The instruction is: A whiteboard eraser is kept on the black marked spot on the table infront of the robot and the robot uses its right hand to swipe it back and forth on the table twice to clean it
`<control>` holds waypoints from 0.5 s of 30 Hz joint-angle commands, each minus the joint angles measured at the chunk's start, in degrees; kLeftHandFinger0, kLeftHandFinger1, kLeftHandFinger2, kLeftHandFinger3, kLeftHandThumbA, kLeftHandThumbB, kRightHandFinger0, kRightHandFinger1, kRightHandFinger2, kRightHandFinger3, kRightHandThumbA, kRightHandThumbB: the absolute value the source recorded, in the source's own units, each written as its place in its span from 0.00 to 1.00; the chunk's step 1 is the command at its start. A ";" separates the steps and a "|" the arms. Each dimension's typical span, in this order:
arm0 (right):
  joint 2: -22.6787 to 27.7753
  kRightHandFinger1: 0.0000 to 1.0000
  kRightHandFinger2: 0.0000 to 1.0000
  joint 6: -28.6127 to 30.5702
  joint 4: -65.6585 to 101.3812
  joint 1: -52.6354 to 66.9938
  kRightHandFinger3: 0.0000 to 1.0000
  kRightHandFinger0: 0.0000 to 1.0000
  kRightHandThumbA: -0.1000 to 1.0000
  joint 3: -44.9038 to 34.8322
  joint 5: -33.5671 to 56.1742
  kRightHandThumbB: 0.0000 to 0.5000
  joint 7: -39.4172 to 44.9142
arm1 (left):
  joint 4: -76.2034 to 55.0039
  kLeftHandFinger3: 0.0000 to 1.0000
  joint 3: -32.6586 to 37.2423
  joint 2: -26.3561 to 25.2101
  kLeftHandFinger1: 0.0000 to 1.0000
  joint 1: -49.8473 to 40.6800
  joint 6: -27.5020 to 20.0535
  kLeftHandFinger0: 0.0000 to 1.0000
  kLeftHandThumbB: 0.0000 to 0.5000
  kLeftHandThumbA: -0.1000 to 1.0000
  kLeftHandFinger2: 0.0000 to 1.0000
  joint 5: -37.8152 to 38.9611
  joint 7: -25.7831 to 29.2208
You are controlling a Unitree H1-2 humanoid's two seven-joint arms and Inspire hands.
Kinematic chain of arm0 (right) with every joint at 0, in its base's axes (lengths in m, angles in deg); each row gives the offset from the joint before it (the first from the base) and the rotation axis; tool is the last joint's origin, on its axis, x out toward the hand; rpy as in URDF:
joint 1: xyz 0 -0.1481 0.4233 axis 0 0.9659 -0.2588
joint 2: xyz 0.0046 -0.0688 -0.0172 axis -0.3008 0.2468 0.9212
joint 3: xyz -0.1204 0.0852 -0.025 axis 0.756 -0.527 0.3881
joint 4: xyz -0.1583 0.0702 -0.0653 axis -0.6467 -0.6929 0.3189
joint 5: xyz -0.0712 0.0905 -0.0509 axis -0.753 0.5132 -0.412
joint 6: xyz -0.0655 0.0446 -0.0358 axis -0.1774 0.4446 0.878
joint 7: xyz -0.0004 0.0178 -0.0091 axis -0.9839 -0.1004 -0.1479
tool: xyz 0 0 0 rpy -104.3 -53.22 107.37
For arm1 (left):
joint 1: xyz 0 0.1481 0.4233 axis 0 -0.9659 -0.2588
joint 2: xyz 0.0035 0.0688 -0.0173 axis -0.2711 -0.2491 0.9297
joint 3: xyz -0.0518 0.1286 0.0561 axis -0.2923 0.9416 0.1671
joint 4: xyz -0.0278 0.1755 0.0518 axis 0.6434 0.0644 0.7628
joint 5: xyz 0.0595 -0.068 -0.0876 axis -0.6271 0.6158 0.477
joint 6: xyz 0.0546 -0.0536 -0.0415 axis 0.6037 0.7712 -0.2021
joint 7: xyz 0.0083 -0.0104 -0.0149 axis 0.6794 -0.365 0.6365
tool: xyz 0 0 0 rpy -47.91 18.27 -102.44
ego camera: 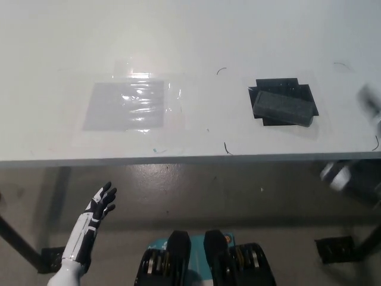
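A dark grey whiteboard eraser [283, 108] lies tilted on the black marked spot [297, 89] at the right of the white table [196, 47]. Nothing touches it. My black and white right arm [351, 179] shows only as a blurred shape at the right edge, below the table's front edge. Another blurred smear, which may be my right hand [370, 100], sits at the right edge over the table, to the right of the eraser and apart from it. My white left hand [101, 202] rests low at the lower left, in front of the table, fingers spread and holding nothing.
A grey sheet under clear plastic [126, 105] is stuck flat to the table's left half. Small pen marks [227, 148] dot the tabletop near the front edge [178, 158]. Dark table legs [21, 244] stand on the floor below.
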 commanded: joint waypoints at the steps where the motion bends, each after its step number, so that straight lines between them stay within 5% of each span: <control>1: 24.82 1.00 1.00 -34.86 8.39 -45.61 1.00 1.00 1.00 -3.39 5.11 0.61 19.94 | -1.31 1.00 0.55 -2.04 1.00 2.76 -9.07 1.00 0.82 1.00 1.00 -0.65 -1.62; 5: 25.10 1.00 1.00 -34.87 -12.71 -63.61 1.00 1.00 1.00 8.58 -7.16 0.64 36.11 | -1.10 1.00 0.71 -1.65 1.00 2.87 -8.89 1.00 0.84 1.00 1.00 -0.13 -1.92; 7: 23.17 1.00 1.00 -32.49 -25.40 -71.47 1.00 1.00 1.00 15.28 -9.66 0.42 42.09 | -1.23 1.00 0.80 -1.58 1.00 2.52 -8.95 1.00 0.82 1.00 1.00 -0.16 -1.99; 9: 21.49 1.00 1.00 -28.85 -33.92 -75.21 1.00 1.00 1.00 18.53 -12.96 0.43 44.67 | -1.50 1.00 0.86 -1.58 1.00 2.38 -8.70 1.00 0.82 1.00 1.00 -0.24 -2.02; 10: 19.92 1.00 1.00 -24.92 -40.96 -77.08 1.00 1.00 1.00 19.89 -14.25 0.58 44.37 | -1.36 1.00 0.89 -1.65 1.00 2.44 -8.84 1.00 0.82 1.00 1.00 -0.39 -2.03; 15: 13.19 1.00 1.00 -20.20 -59.14 -81.33 1.00 1.00 1.00 23.78 -14.85 0.73 43.21 | -1.70 1.00 0.91 -1.92 1.00 2.57 -8.15 1.00 0.83 1.00 1.00 -0.03 -2.47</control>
